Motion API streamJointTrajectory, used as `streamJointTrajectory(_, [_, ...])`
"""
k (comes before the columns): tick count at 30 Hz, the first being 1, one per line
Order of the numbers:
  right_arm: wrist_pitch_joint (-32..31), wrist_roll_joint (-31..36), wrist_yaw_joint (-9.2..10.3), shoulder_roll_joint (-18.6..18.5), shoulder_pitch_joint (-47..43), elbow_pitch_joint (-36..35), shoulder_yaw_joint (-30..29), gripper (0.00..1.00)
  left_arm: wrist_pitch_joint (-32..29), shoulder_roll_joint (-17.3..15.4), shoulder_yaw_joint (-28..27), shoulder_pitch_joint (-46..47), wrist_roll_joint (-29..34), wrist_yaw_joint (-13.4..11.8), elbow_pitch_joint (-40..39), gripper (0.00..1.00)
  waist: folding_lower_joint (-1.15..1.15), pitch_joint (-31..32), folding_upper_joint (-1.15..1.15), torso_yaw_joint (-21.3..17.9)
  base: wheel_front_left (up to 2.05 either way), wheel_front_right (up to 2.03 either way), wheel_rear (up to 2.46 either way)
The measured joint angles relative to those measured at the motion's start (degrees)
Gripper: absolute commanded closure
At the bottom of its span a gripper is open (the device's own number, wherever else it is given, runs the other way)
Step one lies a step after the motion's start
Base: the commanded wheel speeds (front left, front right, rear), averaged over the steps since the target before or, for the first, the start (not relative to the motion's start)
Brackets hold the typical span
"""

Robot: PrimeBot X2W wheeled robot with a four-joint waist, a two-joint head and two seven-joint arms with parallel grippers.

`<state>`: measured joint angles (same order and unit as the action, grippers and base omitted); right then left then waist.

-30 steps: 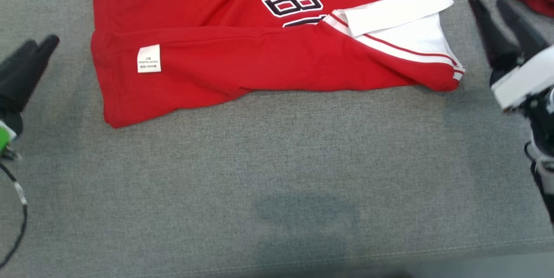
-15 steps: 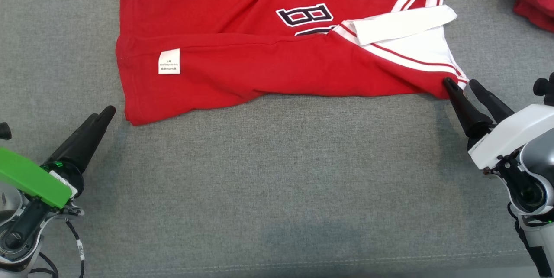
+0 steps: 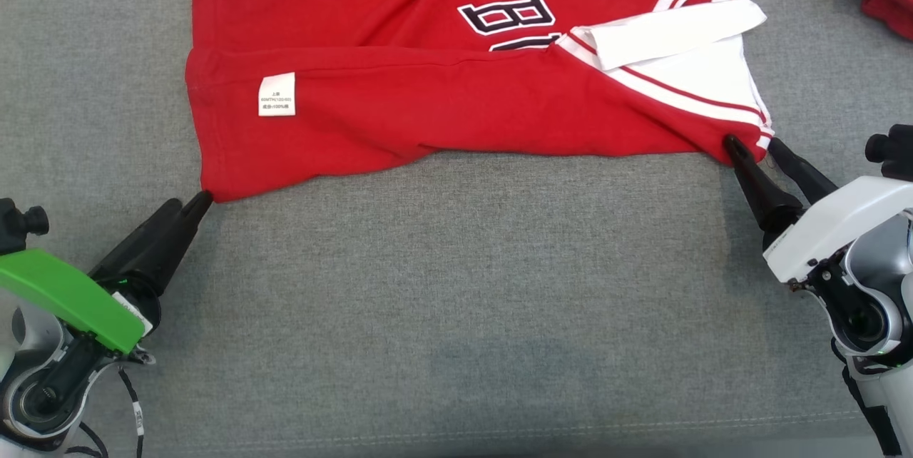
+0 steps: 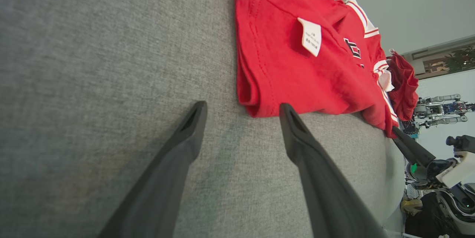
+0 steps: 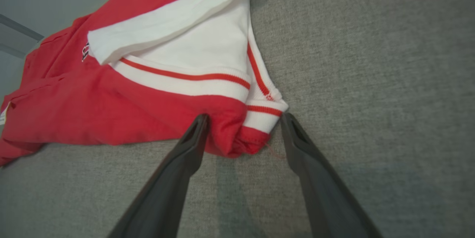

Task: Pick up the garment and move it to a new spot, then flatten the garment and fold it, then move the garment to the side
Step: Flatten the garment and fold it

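The red jersey-style T-shirt with white sleeves (image 3: 442, 87) is lying partly folded on the grey fabric desk (image 3: 456, 287), with the wide-open, empty left fingers (image 3: 167, 233) and right fingers (image 3: 752, 183) bracketing its near corners, leaving further folding and the sideways move.

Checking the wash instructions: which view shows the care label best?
Head view: the care label lies flat, facing the camera. Left wrist view shows it slanted; right wrist view, barely a sliver at the edge.
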<state>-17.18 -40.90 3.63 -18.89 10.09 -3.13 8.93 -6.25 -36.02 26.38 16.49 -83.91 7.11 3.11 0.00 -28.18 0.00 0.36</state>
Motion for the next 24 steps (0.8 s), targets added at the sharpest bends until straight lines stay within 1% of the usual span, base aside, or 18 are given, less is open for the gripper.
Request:
streamJointTrajectory(3, [0.25, 0.13, 0.00, 0.01, 0.27, 0.03, 0.23, 0.00, 0.00, 0.29, 0.63, 1.44, 1.02, -0.04, 0.24, 0.00, 0.00, -0.70, 0.00, -0.08, 0.00, 0.00, 0.00])
streamJointTrajectory(5, [0.51, 0.45, 0.00, 0.08, 0.91, 0.32, 0.49, 0.00, -0.01, 0.29, 1.58, 2.83, 3.54, -0.05, 0.75, 0.00, 0.00, -1.08, 0.00, -0.16, 0.00, 0.00, 0.00])
streamJointTrajectory(10, [0.51, 0.64, -0.02, 0.44, 2.07, 0.82, 1.23, 0.00, -0.62, 0.40, 3.49, 5.19, 6.57, -0.12, 1.94, 0.00, 0.00, -1.39, 0.00, -0.35, 0.00, 0.00, 0.00])
streamJointTrajectory(13, [0.49, 0.64, -0.08, 0.67, 2.70, 1.25, 1.60, 0.00, -0.99, 0.42, 4.36, 6.07, 7.32, -0.13, 2.37, 0.00, 0.00, -1.40, 0.00, -0.51, 0.00, 0.00, 0.00])
streamJointTrajectory(14, [0.49, 0.63, -0.08, 0.77, 2.80, 1.43, 1.63, 0.07, -1.14, 0.48, 4.68, 6.36, 7.46, -0.13, 2.58, 0.00, 0.00, -1.38, 0.00, -0.57, 0.00, 0.00, 0.00])
streamJointTrajectory(15, [0.48, 0.58, -0.09, 0.91, 2.95, 1.67, 1.66, 0.38, -1.37, 0.69, 5.06, 6.65, 7.46, -0.13, 2.85, 0.00, 0.00, -1.35, 0.00, -0.62, 0.00, 0.00, 0.00])
streamJointTrajectory(16, [0.48, 0.58, -0.09, 0.91, 2.95, 1.67, 1.66, 0.62, -1.37, 0.69, 5.06, 6.65, 7.46, -0.13, 2.85, 0.11, 0.00, -1.35, 0.00, -0.62, 0.00, 0.00, 0.00])
streamJointTrajectory(17, [0.44, 0.46, -0.11, 1.07, 3.10, 2.01, 1.77, 0.82, -1.52, 0.92, 5.44, 7.05, 7.56, -0.13, 3.26, 0.54, 0.00, -1.27, 0.00, -0.66, 0.00, 0.00, 0.00])
streamJointTrajectory(18, [0.41, 0.29, -0.21, 1.18, 3.33, 2.38, 2.01, 1.00, -1.78, 1.18, 5.66, 7.33, 7.75, -0.13, 3.59, 0.84, 0.00, -1.13, 0.00, -0.69, 0.00, 0.00, 0.00])
streamJointTrajectory(19, [0.21, -0.07, -0.46, 1.24, 3.47, 2.66, 2.15, 1.00, -1.78, 1.41, 5.72, 7.45, 7.95, -0.13, 3.79, 1.00, 0.00, -0.97, 0.00, -0.72, 0.00, 0.00, 0.00])
streamJointTrajectory(21, [-0.55, -1.78, -1.13, 1.98, 3.46, 3.27, 2.36, 1.00, -1.88, 2.07, 6.38, 7.73, 8.31, -0.13, 4.17, 1.00, 0.00, -0.59, 0.00, -0.79, 0.00, 0.00, 0.00])
streamJointTrajectory(24, [-1.08, -3.69, -1.60, 3.04, 3.41, 3.85, 2.37, 1.00, -2.87, 2.74, 7.50, 7.89, 8.99, -0.12, 4.90, 1.00, -0.01, 0.17, 0.00, -0.86, 0.00, 0.00, 0.00])
